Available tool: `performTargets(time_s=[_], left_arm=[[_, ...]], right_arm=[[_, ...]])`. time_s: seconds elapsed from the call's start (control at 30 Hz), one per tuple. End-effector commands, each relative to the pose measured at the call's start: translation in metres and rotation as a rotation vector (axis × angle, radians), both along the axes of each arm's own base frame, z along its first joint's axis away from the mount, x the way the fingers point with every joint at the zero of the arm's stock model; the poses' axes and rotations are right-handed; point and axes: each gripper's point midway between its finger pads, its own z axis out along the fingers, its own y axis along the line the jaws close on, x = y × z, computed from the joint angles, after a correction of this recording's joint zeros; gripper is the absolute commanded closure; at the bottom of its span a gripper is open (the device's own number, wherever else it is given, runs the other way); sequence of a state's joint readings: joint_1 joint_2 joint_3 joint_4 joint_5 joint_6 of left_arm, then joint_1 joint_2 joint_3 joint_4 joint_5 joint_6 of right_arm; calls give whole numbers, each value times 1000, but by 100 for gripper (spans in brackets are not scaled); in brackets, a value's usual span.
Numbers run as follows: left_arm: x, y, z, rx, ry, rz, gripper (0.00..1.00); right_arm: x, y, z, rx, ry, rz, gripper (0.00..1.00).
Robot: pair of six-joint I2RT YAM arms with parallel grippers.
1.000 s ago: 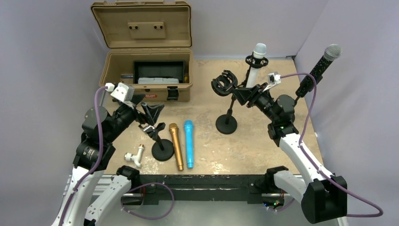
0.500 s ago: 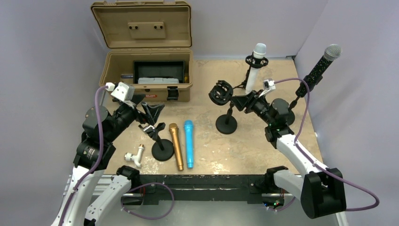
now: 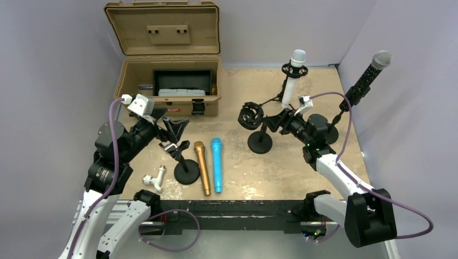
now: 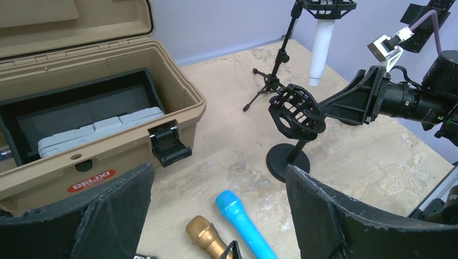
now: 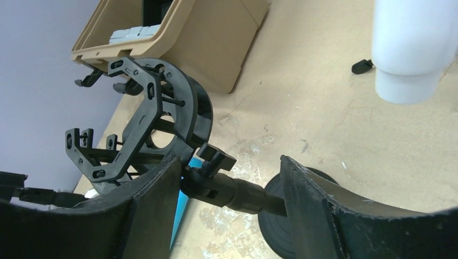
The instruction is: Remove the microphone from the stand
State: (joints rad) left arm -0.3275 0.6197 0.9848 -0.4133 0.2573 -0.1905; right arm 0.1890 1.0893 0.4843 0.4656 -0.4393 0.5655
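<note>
A white microphone (image 3: pixel 296 67) stands in a shock mount on a tripod stand at the back. A black glittery microphone (image 3: pixel 370 73) with a silver head sits on a stand at the far right. An empty shock-mount stand (image 3: pixel 251 116) rises from a round base (image 3: pixel 260 143). My right gripper (image 3: pixel 271 122) is open, its fingers either side of that stand's neck (image 5: pixel 237 191), the left finger against the joint. My left gripper (image 3: pixel 174 128) hangs open and empty above a small clip stand (image 3: pixel 186 171).
A gold microphone (image 3: pixel 202 167) and a blue microphone (image 3: pixel 217 164) lie side by side on the table. A white T-shaped fitting (image 3: pixel 154 179) lies at the front left. An open tan case (image 3: pixel 170 81) stands at the back left.
My right gripper has moved down, and the empty shock mount has come lower with it. Its jaws have widened off the stand's neck. The left arm has not moved.
</note>
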Motion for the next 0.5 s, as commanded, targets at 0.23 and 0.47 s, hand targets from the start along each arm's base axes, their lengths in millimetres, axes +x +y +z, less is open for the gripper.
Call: performTargets(time_s=[0.23,0.47], left_arm=[[-2,-1,14,-22,-37,-11,11],[-2,-1,14,-23,-39,-13,11]], right_arm=[[-6,-46,25,-166,-87,-210,30],[-11,-41,19,-158,-53,-177,37]])
